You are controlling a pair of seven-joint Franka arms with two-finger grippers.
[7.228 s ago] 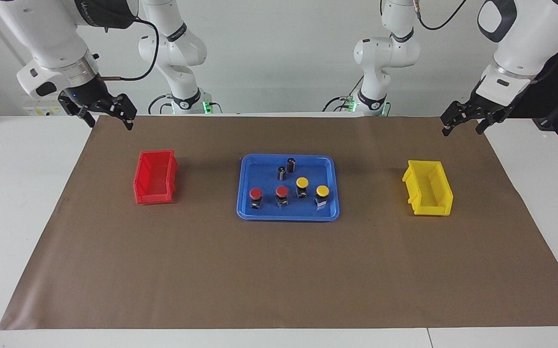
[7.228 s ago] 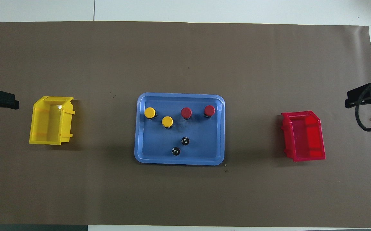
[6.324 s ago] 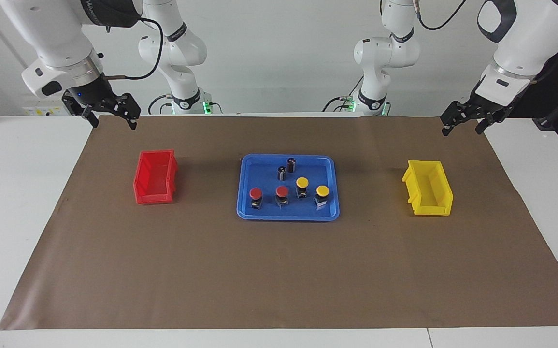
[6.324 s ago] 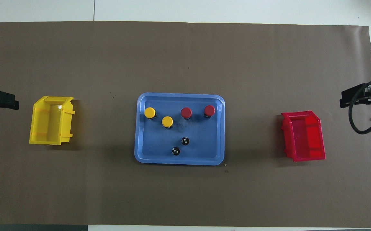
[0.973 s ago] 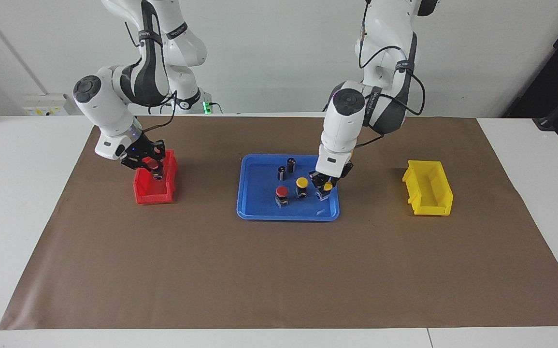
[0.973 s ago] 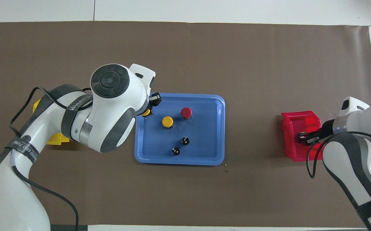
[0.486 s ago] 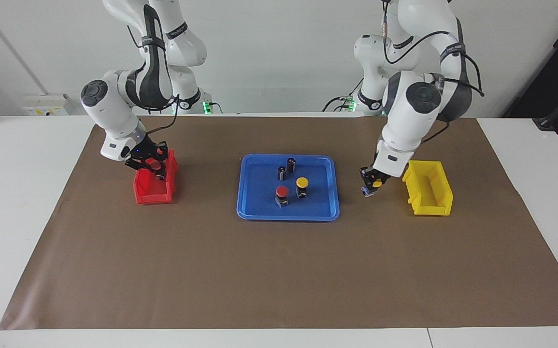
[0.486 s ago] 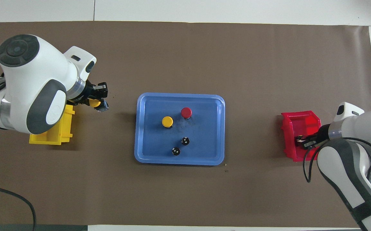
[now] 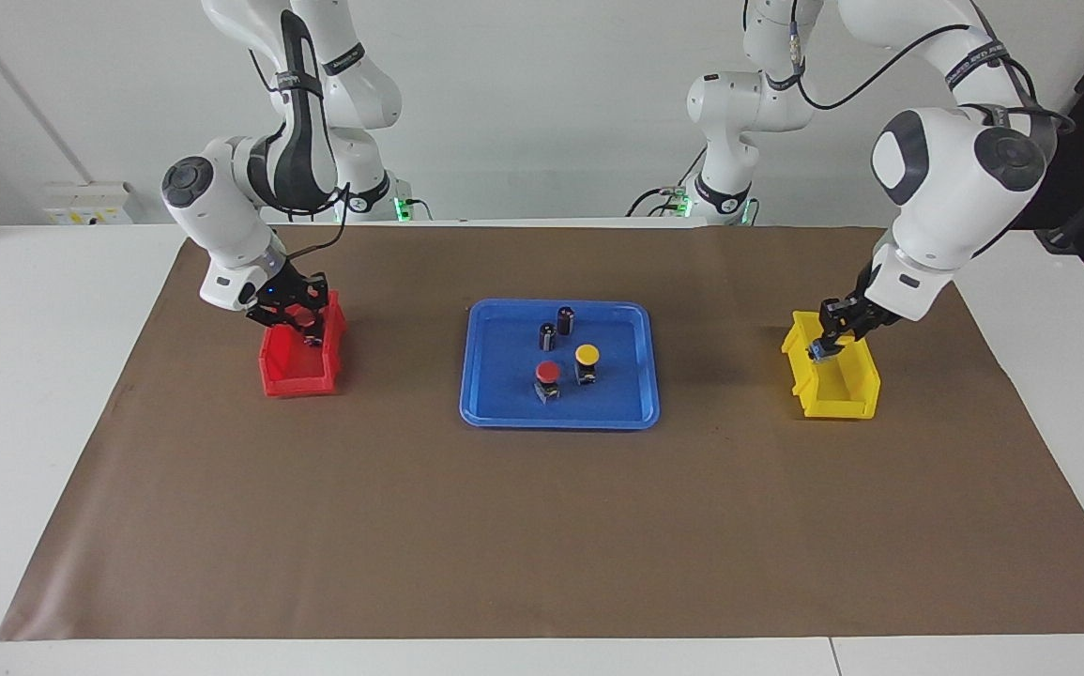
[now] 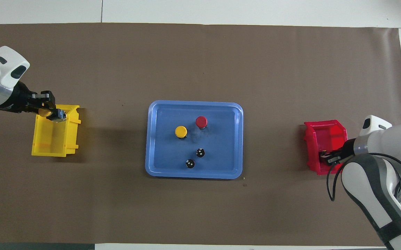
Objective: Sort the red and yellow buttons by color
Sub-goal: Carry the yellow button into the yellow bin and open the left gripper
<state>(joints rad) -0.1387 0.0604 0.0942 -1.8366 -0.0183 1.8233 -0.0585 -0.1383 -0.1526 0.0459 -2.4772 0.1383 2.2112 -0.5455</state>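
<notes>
My left gripper (image 9: pixel 829 338) is shut on a yellow button (image 10: pixel 44 113) and hangs over the end of the yellow bin (image 10: pixel 52 139) farther from the robots. My right gripper (image 9: pixel 297 317) hangs low over the red bin (image 9: pixel 293 371), shut on a red button whose cap hardly stands out against the bin. In the overhead view that right gripper (image 10: pixel 327 157) is over the bin's nearer part. One red button (image 9: pixel 547 373) and one yellow button (image 9: pixel 587 355) stand upright side by side on the blue tray (image 9: pixel 495 408).
Two dark cylinders (image 9: pixel 548 335) (image 9: pixel 566 319) without coloured caps stand on the tray, nearer to the robots than the buttons. The tray lies mid-table on a brown mat (image 9: pixel 542 526), the red bin toward the right arm's end, the yellow bin toward the left arm's end.
My left gripper has lifted a yellow button off the tray and carried it over to the yellow bin. My right gripper with the red button has come down over the red bin.
</notes>
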